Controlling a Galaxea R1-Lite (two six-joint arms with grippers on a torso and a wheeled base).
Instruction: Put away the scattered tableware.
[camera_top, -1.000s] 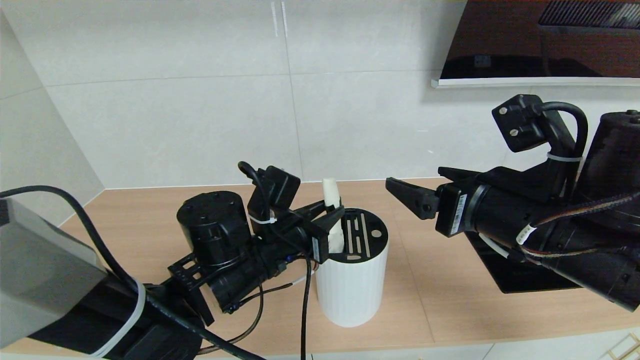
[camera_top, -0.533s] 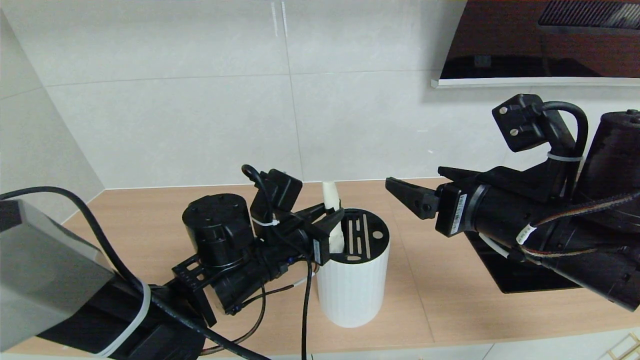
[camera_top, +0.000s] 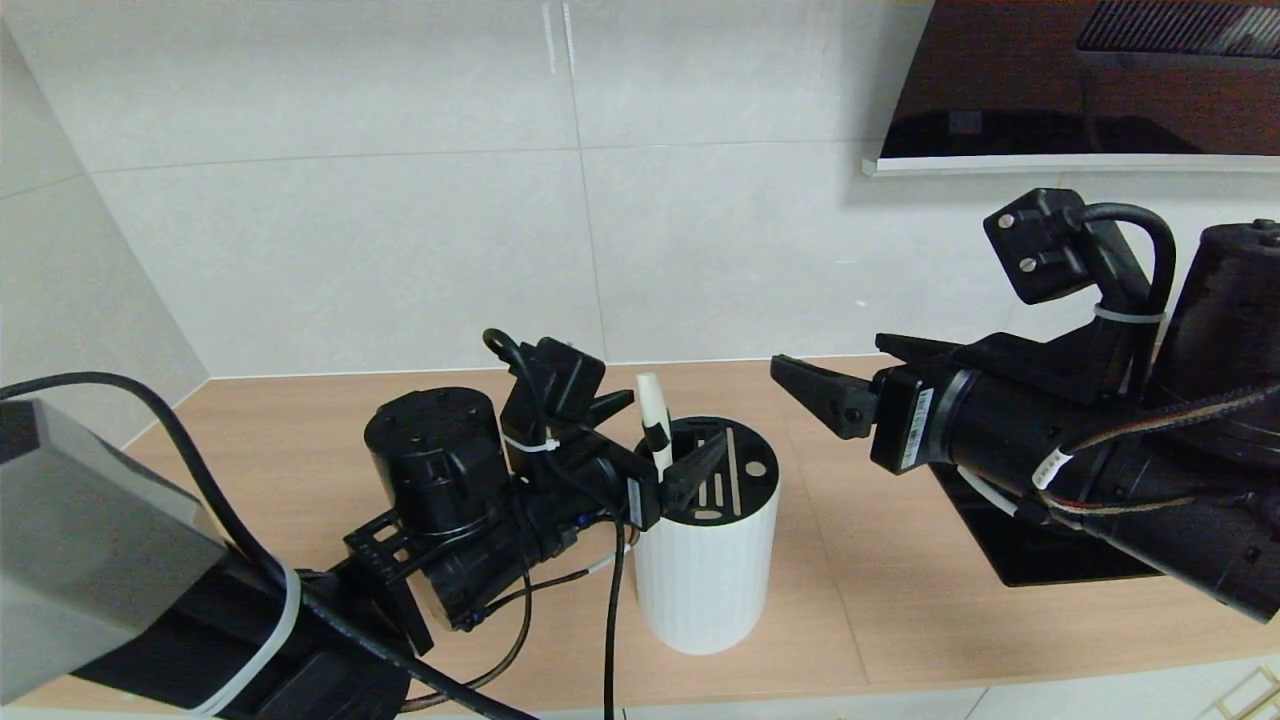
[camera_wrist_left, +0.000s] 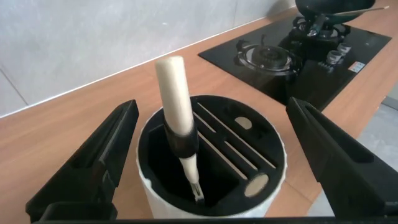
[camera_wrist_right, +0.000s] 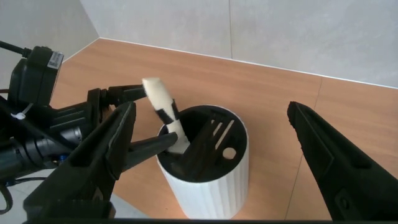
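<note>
Two claws, and you can see both are spread open. Your left claw (camera_top: 676, 417) has a finger on either side of the cream-handled utensil (camera_top: 651, 410), clear of it. The utensil stands tilted in the large open compartment of the white holder (camera_top: 705, 570), its handle up, beside the narrow slots. The holder sits on the wooden tabletop (camera_top: 300, 420). Your right claw (camera_top: 828, 355) hangs to the holder's right, near the black hob (camera_top: 1010, 555).

Utensil (camera_wrist_left: 174, 93) lower end visible inside holder (camera_top: 705, 580); kind unclear.
</note>
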